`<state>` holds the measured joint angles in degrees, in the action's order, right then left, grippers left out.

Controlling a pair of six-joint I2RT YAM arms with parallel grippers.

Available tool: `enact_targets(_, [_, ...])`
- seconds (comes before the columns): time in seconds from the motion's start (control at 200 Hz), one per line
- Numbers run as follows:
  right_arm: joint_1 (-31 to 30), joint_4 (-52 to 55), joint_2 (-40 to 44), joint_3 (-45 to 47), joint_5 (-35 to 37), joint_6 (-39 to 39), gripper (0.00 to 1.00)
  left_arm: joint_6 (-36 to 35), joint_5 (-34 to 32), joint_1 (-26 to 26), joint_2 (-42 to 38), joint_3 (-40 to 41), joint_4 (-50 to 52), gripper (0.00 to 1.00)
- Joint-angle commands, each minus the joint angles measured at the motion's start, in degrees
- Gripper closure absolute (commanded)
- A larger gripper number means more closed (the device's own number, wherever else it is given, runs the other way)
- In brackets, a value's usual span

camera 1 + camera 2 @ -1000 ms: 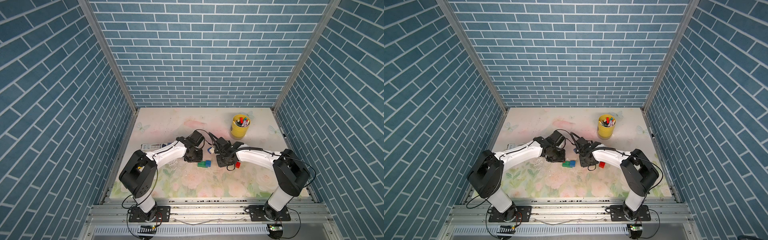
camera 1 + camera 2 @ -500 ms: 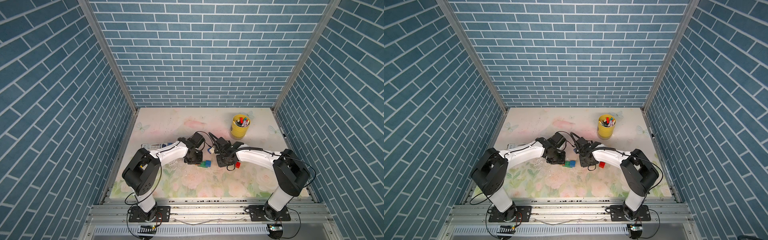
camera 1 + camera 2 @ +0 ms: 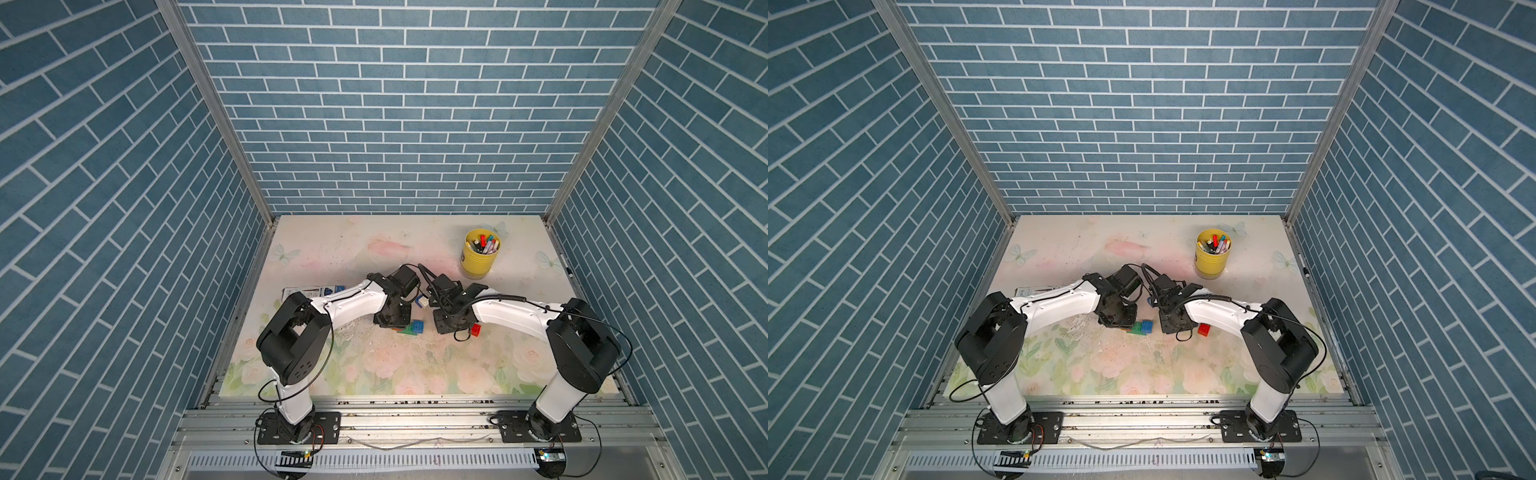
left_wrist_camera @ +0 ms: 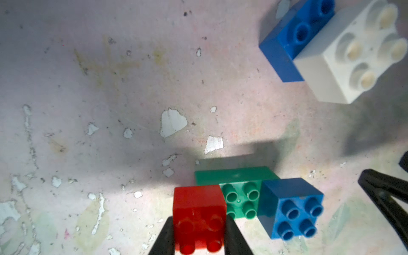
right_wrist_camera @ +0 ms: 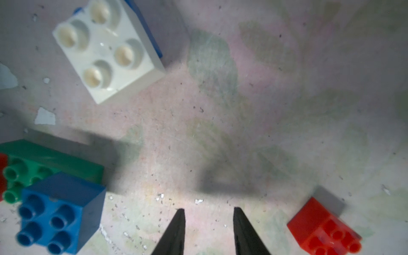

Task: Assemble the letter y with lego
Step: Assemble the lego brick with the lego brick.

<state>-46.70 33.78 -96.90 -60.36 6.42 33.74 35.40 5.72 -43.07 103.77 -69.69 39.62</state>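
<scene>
Shows left gripper (image 4: 198, 220) pinching a red brick (image 4: 198, 203) against the green brick (image 4: 240, 196) bearing a blue brick (image 4: 291, 207), right gripper (image 5: 208, 213) narrowly parted, empty, spare red brick (image 5: 324, 229) just beside, yellow cup (image 3: 478, 266) well behind.

No text legible anywhere, print on the flat white-and-blue packet (image 3: 314, 289) at the table's left edge too small to read, small dark mark on the yellow cup (image 3: 478, 262) side likewise unreadable.
</scene>
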Motion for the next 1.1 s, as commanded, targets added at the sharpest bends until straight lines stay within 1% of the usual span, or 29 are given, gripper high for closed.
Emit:
enact_targets(0.0, [0.31,1.43,2.12,1.01,1.75,2.47,0.62,0.74,0.11,-1.14,6.89,3.19,0.13,0.91])
enact_targets(0.12, [0.83,1.56,3.23,1.78,2.37,2.72,0.61,1.03,-1.53,-1.51,7.59,2.22,1.14,0.92])
enact_targets(0.375, [2.55,1.64,6.33,3.80,3.11,3.35,0.61,1.56,-2.29,-1.93,9.60,1.39,0.69,0.95])
enact_targets(0.64, [3.98,3.34,10.00,4.74,5.06,3.45,0.58,1.51,-3.54,-2.02,9.44,-1.95,1.11,0.94])
enact_targets(0.775, [4.77,4.49,11.88,5.29,5.79,3.87,0.57,0.85,-3.76,-2.02,8.94,-3.87,2.26,0.85])
enact_targets(0.975, [5.82,6.82,14.05,5.87,6.77,5.21,0.50,-0.20,-4.19,-2.02,6.55,-6.06,3.94,0.58])
enact_targets(1.095, [6.66,8.28,14.72,6.51,7.01,6.87,0.46,-0.59,-4.30,-2.02,5.05,-6.92,4.37,0.45])
